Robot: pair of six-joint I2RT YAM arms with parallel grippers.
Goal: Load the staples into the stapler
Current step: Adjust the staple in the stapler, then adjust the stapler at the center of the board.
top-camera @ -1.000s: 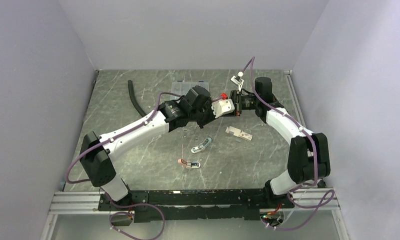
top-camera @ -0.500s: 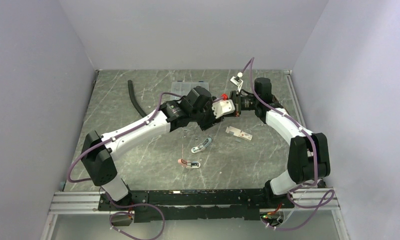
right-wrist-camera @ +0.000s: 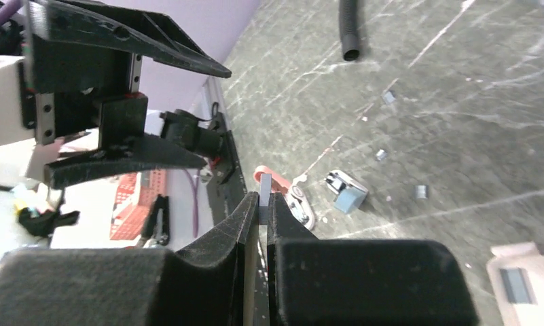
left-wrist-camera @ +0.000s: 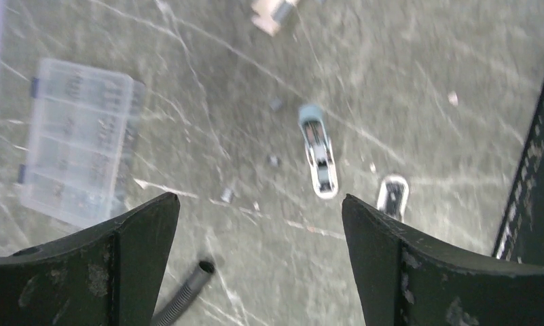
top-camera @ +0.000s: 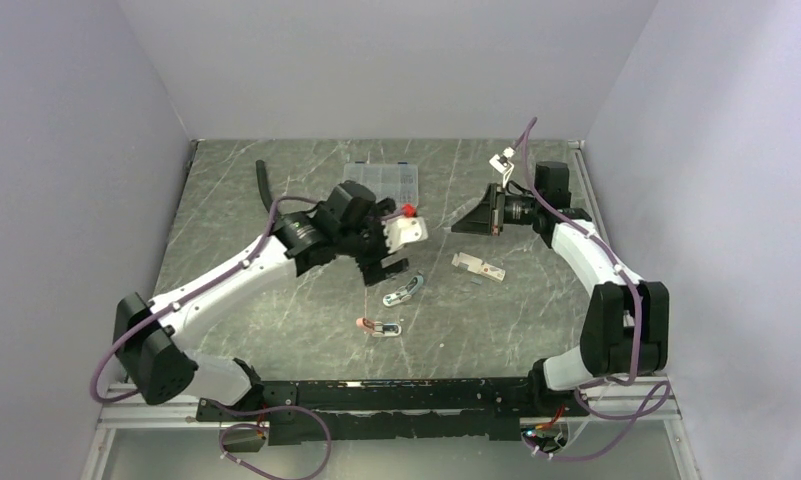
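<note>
My right gripper (right-wrist-camera: pixel 263 198) is shut on a thin grey strip of staples (right-wrist-camera: pixel 265 183) that sticks out past its fingertips. It hovers above the table at the back right (top-camera: pixel 458 227). My left gripper (left-wrist-camera: pixel 261 204) is open with nothing between its fingers, and it hangs over the middle of the table (top-camera: pixel 396 245). Below it lie a blue mini stapler (left-wrist-camera: pixel 318 153) (top-camera: pixel 404 291) and a pink mini stapler (top-camera: pixel 379 326) (right-wrist-camera: pixel 282 187). Small loose staple pieces (left-wrist-camera: pixel 274 161) (right-wrist-camera: pixel 381 155) are scattered on the table.
A small white carton (top-camera: pixel 478 267) lies right of the blue stapler. A clear compartment box (top-camera: pixel 381 180) sits at the back centre, with a black corrugated hose (top-camera: pixel 266 185) to its left. Grey walls close in three sides.
The left gripper has opened wide and pulled back to the left, away from the right gripper. The right gripper has drawn back to the right, still shut on the staple strip.
</note>
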